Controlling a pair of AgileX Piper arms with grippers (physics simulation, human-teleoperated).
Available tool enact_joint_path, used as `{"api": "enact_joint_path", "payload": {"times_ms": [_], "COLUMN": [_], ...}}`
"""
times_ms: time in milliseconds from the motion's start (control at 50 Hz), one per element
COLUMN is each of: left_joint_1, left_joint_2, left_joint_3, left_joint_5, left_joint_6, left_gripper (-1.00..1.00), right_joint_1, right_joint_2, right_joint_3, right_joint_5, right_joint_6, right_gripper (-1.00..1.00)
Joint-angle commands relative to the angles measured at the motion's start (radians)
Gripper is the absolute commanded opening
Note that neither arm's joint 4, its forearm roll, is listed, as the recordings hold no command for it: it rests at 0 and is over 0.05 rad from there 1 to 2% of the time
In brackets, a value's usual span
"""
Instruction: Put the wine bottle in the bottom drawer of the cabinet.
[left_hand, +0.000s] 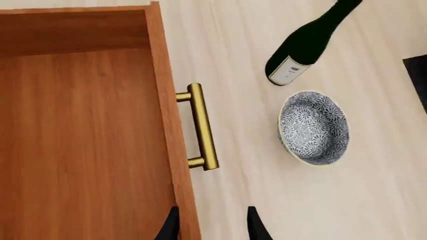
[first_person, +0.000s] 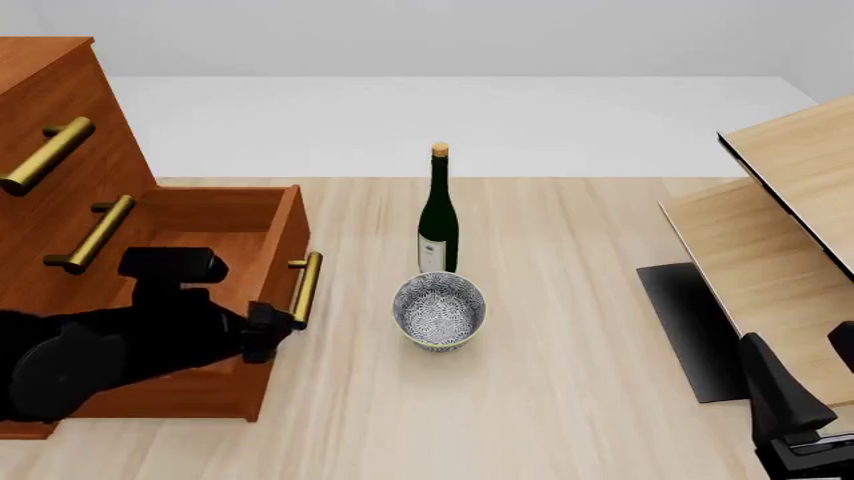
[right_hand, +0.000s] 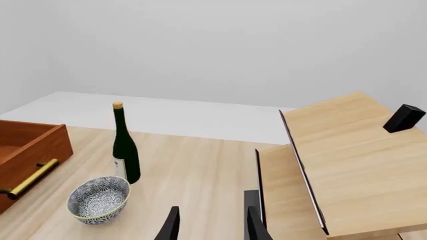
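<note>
Dark green glass makes up the wine bottle, which stands upright near the middle of the pale wood surface, with a gold cap on top and a white label low down. Just in front of it, toward the arms' edge, sits a small bowl with a blue and white flower pattern; whether the two touch is hard to tell. At the left edge of the surface stands the cabinet, made of reddish-brown wood with brass bar handles. Its bottom drawer is pulled out and shows a bare wooden floor inside. The drawer's brass handle faces the bowl. The left claw hangs by the drawer's front wall, close to the handle, with its two black fingers apart and nothing between them. The right claw is low at the right edge of the surface, well apart from the bottle, its fingers also spread and holding nothing. Beside it on the right stands pale wood furniture with a black panel.
</note>
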Motion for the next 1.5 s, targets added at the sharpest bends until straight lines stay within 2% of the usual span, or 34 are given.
{"api": "enact_joint_path", "payload": {"times_ms": [20,180,280,380,600,640,760,800,920,960,1020,1060,1100,1180,1240,1260,1400,1500], "left_joint_1": [-0.088,-0.105,-0.112,-0.113,-0.138,-0.151,-0.160,-0.176,-0.174,-0.182,-0.189,-0.164,-0.169,-0.180,-0.165,-0.188,-0.182,-0.218], "left_joint_2": [-0.189,-0.224,-0.238,-0.219,-0.163,-0.158,-0.116,-0.092,-0.011,0.015,0.043,0.075,0.086,0.100,0.123,0.124,0.172,0.200], "left_joint_3": [-0.192,-0.305,-0.359,-0.396,-0.467,-0.474,-0.498,-0.510,-0.580,-0.605,-0.629,-0.646,-0.644,-0.649,-0.662,-0.661,-0.680,-0.705], "left_joint_5": [0.151,0.226,0.225,0.191,0.106,0.086,0.029,0.009,-0.006,-0.001,-0.014,-0.005,-0.038,-0.066,-0.078,-0.099,-0.131,-0.145], "left_joint_6": [0.077,0.093,0.116,0.144,0.116,0.133,0.117,0.139,0.119,0.088,0.105,0.086,0.118,0.074,0.083,0.096,0.094,0.096], "left_gripper": [1.00,1.00,1.00,1.00,1.00,1.00,1.00,1.00,1.00,1.00,1.00,1.00,1.00,1.00,1.00,1.00,1.00,1.00], "right_joint_1": [0.004,0.010,0.008,0.009,0.010,0.009,0.010,0.010,0.011,0.012,0.013,0.014,0.016,0.016,0.023,0.024,0.025,0.026], "right_joint_2": [0.004,0.003,0.001,0.006,0.004,0.003,0.009,0.002,0.008,0.007,0.009,0.007,0.004,0.011,0.019,0.018,0.018,0.019], "right_joint_3": [-0.001,-0.002,-0.006,-0.005,-0.005,-0.005,-0.005,-0.006,-0.008,-0.009,-0.007,-0.008,-0.007,-0.010,-0.006,-0.005,-0.002,-0.001], "right_joint_5": [-0.002,-0.002,0.001,-0.004,-0.002,-0.001,-0.007,0.000,-0.005,-0.004,-0.005,-0.004,-0.001,-0.008,-0.015,-0.015,-0.015,-0.014], "right_joint_6": [-0.002,-0.005,-0.004,-0.004,-0.003,-0.003,-0.003,-0.002,-0.004,-0.003,-0.002,-0.003,-0.002,-0.003,-0.005,-0.004,-0.006,-0.009], "right_gripper": [1.00,1.00,1.00,1.00,1.00,1.00,1.00,1.00,1.00,1.00,1.00,1.00,1.00,1.00,1.00,1.00,1.00,1.00]}}
